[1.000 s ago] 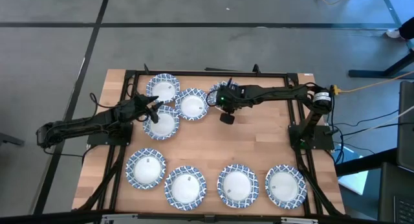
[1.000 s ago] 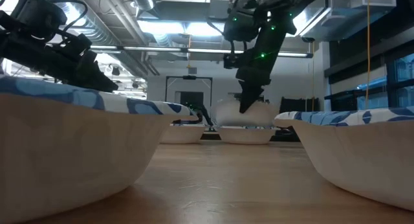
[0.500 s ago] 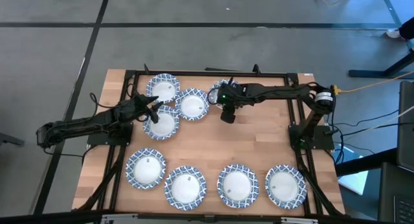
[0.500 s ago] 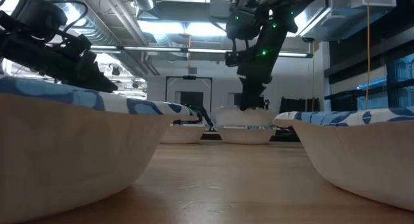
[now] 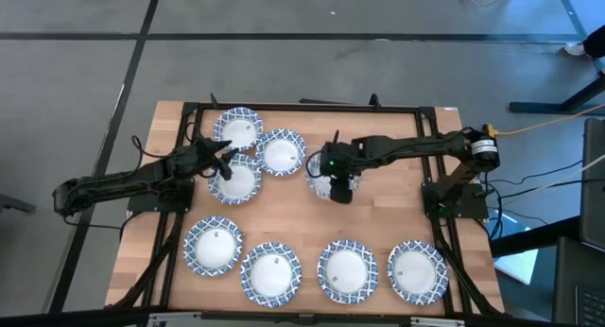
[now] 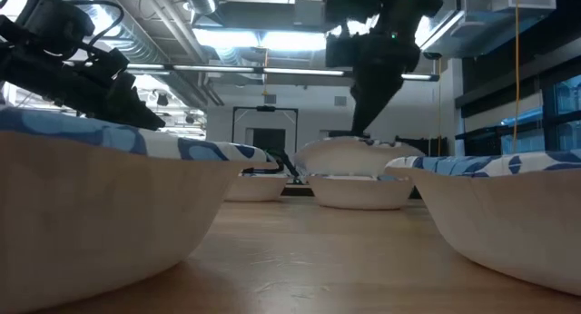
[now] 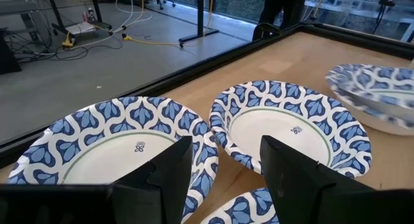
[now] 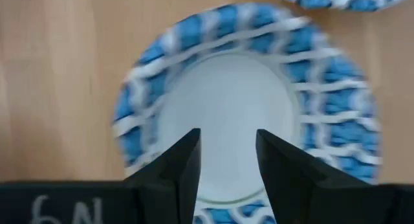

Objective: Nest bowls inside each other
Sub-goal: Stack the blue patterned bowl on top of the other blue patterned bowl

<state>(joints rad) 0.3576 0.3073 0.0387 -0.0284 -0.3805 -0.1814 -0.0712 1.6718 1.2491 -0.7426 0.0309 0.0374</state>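
Right pincer [image 5: 337, 187] – fingers apart – hovers over 1 bowl [image 5: 324, 186]; left pincer [image 5: 227, 163], fingers apart, waits beside another bowl [image 5: 236, 182].

Left arm stretched in from the left side, left gripper [image 5: 227, 162] parted and empty, right arm reaching in toward the middle, right gripper [image 5: 340, 187] pointing down, fingers [image 8: 176, 169] slightly apart

Bowls [image 5: 347, 269]: white inside, blue/white leaf-pattern rims, thin green ring. Table [image 5: 302, 214]: light wood. Arms black.
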